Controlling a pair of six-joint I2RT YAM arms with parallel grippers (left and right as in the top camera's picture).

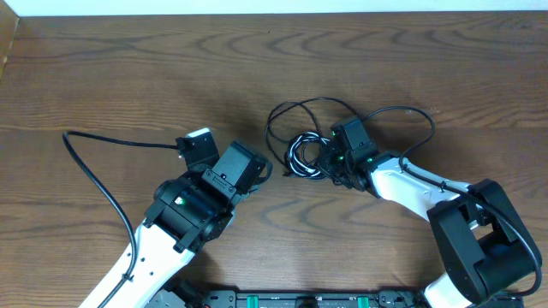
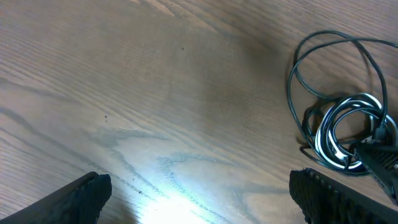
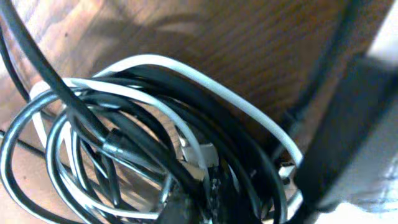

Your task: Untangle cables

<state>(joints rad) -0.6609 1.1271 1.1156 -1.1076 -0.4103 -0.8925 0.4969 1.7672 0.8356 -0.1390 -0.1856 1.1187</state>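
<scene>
Overhead: R gripper [image 1: 329, 166] at the cables [image 1: 301, 154]

Cables sit bunched mid-table [image 1: 128, 77]: blk coils w/ one white strand, plus a loose loop toward the far edge. R gripper is on the bundle's right side, fingers pressed together; can't tell if a strand is caught. L gripper [image 2: 200, 186] hovers just left of the bundle, fingers spread wide, empty. Step, I'd judge: first grab. Next: L pins another loop, then a slow pull apart.
</scene>
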